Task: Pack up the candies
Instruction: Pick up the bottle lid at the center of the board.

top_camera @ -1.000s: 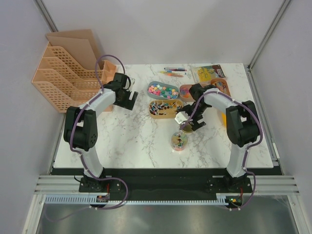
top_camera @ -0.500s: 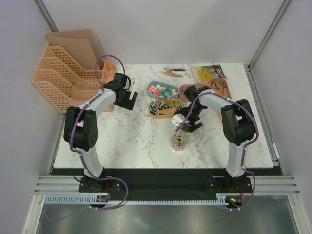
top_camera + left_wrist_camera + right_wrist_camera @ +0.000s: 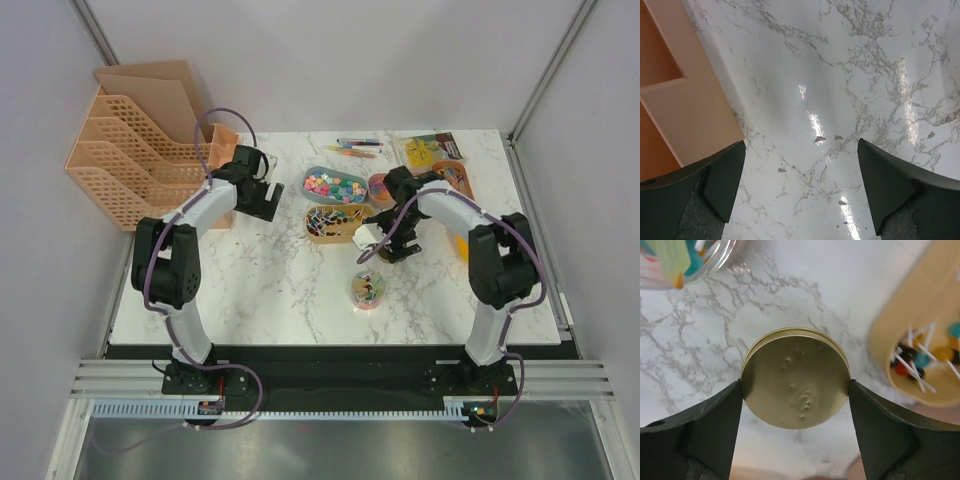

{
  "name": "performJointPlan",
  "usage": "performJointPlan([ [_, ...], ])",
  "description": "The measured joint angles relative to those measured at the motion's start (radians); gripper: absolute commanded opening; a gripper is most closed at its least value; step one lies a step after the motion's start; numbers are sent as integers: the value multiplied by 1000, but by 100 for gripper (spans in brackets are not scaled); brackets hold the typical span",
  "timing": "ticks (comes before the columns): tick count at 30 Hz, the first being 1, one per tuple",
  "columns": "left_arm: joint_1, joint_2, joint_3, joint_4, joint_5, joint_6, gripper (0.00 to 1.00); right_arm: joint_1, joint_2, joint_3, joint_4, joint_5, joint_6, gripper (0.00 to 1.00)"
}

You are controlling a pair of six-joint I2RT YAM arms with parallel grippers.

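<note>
– Candies [image 3: 334, 186]: what has changed around them?
– The right gripper [image 3: 795, 390], clamped on the gold lid [image 3: 795, 375], has drawn back from the glass jar [image 3: 368, 289] toward the tan tray [image 3: 309, 224].
– And the sweets?
– Tiny pink, green and yellow bits heaped in the grey-blue tray [image 3: 306, 180], more in the jar. The left gripper [image 3: 800, 170] gapes wide over bare marble [image 3: 840, 75], beside the orange rack [image 3: 670, 100].
</note>
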Motion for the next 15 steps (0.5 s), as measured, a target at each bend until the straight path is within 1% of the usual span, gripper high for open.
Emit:
performJointPlan([
  [8,0,34,40,14,11,-6,100,5,-257,14,-79,15,2,81],
  [11,0,45,40,25,8,-7,100,42,-299,9,-112,13,2,82],
  [15,0,46,24,60,-3,-7,100,134,-338,-57,-128,11,2,82],
])
